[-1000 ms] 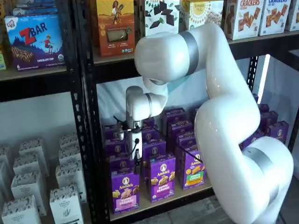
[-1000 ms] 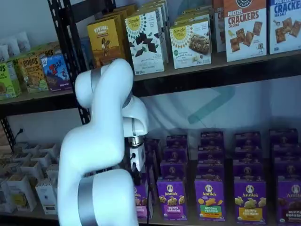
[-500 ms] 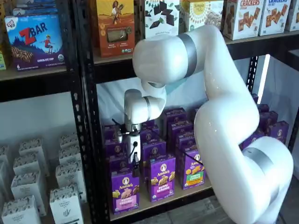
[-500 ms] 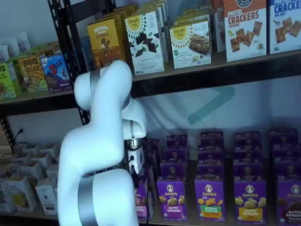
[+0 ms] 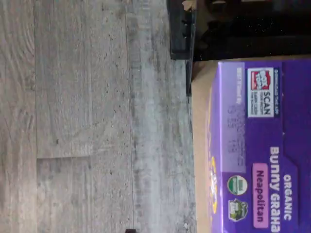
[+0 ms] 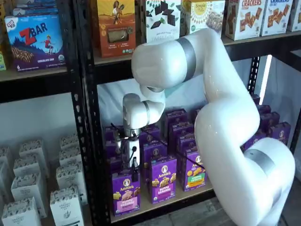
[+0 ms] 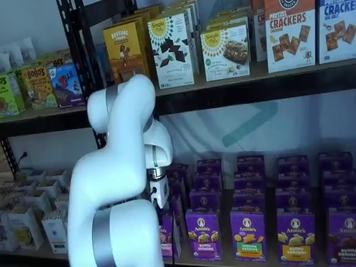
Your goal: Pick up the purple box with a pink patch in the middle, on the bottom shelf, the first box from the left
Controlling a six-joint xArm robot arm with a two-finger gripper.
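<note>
The purple box (image 6: 126,193) stands upright at the left front end of the bottom shelf (image 6: 146,206), with its pink panel on the lower front. My gripper (image 6: 134,165) hangs straight over its top edge, the black fingers just at the top of the box. They show side-on, so I cannot tell if there is a gap. In a shelf view the white gripper body (image 7: 161,192) shows, while the arm hides the fingers and most of the box (image 7: 167,236). The wrist view shows the box's purple top (image 5: 262,145) close up, with a pink "Neapolitan" tag.
More purple boxes stand in rows right of and behind it, among them one with an orange picture (image 6: 163,179) and one with a green panel (image 6: 194,173). A black perforated upright (image 6: 87,117) stands close on the left. White cartons (image 6: 66,202) sit beyond it. The wrist view shows grey plank floor (image 5: 87,121).
The gripper has moved down and a little left, staying over the front left box. The boxes have not moved.
</note>
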